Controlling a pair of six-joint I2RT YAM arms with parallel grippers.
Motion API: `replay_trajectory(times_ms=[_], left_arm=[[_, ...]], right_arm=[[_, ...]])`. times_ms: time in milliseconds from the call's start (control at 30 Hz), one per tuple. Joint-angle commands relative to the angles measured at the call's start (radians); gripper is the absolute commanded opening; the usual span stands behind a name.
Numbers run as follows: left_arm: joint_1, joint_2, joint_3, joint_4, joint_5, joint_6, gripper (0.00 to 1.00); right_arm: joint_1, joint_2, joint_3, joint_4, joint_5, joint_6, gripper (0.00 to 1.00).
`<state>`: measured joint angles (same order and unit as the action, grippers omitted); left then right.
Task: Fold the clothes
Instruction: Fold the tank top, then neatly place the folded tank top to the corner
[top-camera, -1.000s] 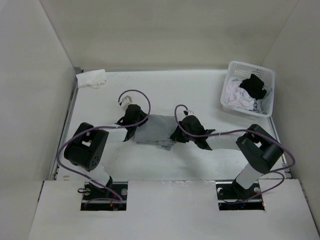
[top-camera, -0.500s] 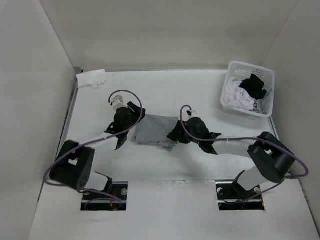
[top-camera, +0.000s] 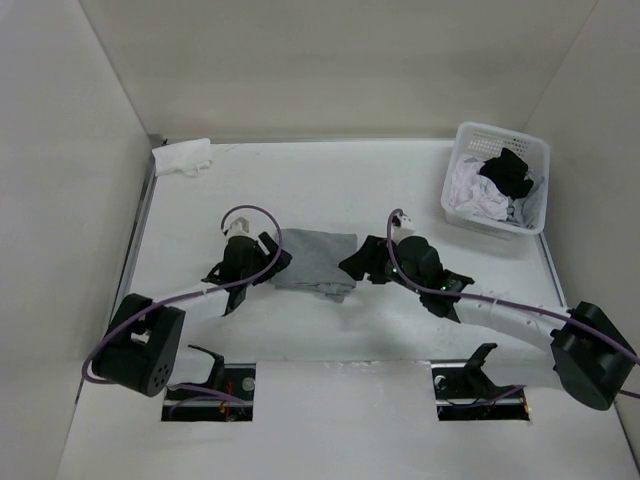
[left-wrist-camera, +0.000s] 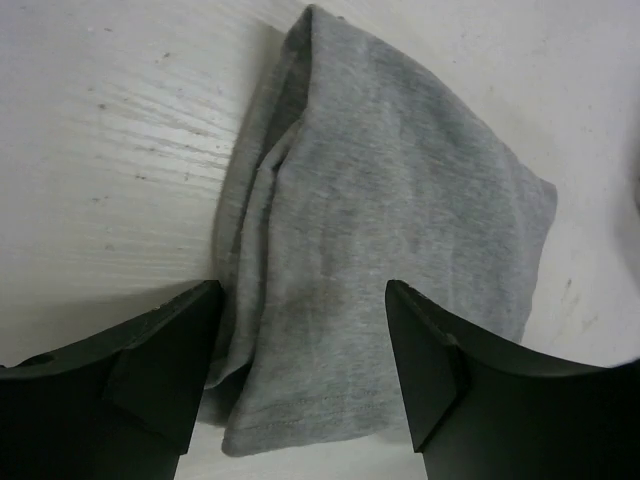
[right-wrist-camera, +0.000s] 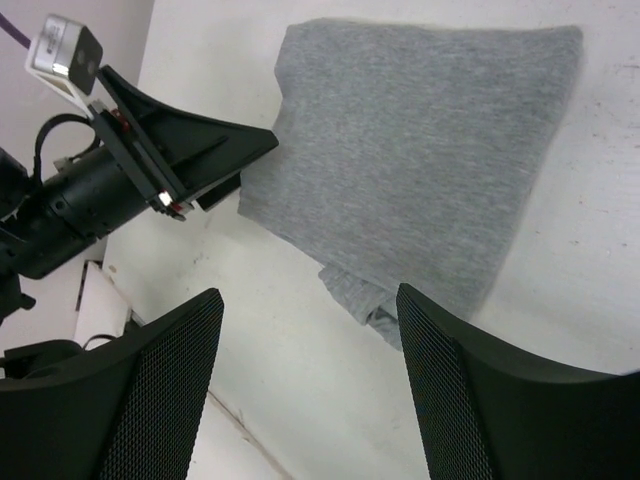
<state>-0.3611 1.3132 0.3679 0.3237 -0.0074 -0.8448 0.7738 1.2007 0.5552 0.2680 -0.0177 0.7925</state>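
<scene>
Surface: white table (top-camera: 330, 190), pale walls on three sides.
Garment: folded grey fabric garment (top-camera: 315, 258) lies flat mid-table, between both grippers.
Left gripper (left-wrist-camera: 300, 305): jaws spread wide, gripping nothing; garment's edge lies between the fingers.
Right gripper (right-wrist-camera: 310, 300): jaws wide, empty, above the garment's right edge.
Top view only: white plastic lattice basket (top-camera: 492, 226) at the far right corner, holding white and black clothes (top-camera: 490, 185); crumpled white cloth (top-camera: 182, 157) at the far left corner.
Wrist views only: layered fold edges.
Unclear: basket items cannot be told apart.

No legible text, label, brand, number or sign in any view: none on the folded grey garment (top-camera: 315, 258), none on the basket (top-camera: 505, 131) beyond it.
</scene>
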Motion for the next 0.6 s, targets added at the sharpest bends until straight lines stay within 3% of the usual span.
replay_trajectory(times_ms=[0,67,200,267,400,567], left_arm=[[-0.011,0.075,0.005,-0.029,0.09,0.042,0.67],[-0.032,0.153,0.026,0.026,0.139,0.043,0.61],[-0.075,0.332,0.08,0.196,0.207,-0.011,0.21],[-0.075,0.397,0.109,0.264,0.211,-0.042,0.09],[-0.077,0.477,0.241,0.321,0.21,-0.097,0.0],[-0.034,0.558,0.538,0.279,0.193,-0.079,0.0]], right_arm=[[0.003,-0.021,-0.017,0.0,0.015,-0.024,0.75],[0.002,-0.012,-0.021,0.01,0.015,-0.021,0.75],[0.0,0.002,-0.02,0.022,0.015,-0.018,0.75],[-0.001,-0.004,-0.018,0.022,0.015,-0.018,0.75],[-0.02,-0.018,-0.015,0.019,0.015,-0.022,0.75],[-0.072,-0.062,-0.02,0.016,0.015,-0.022,0.75]])
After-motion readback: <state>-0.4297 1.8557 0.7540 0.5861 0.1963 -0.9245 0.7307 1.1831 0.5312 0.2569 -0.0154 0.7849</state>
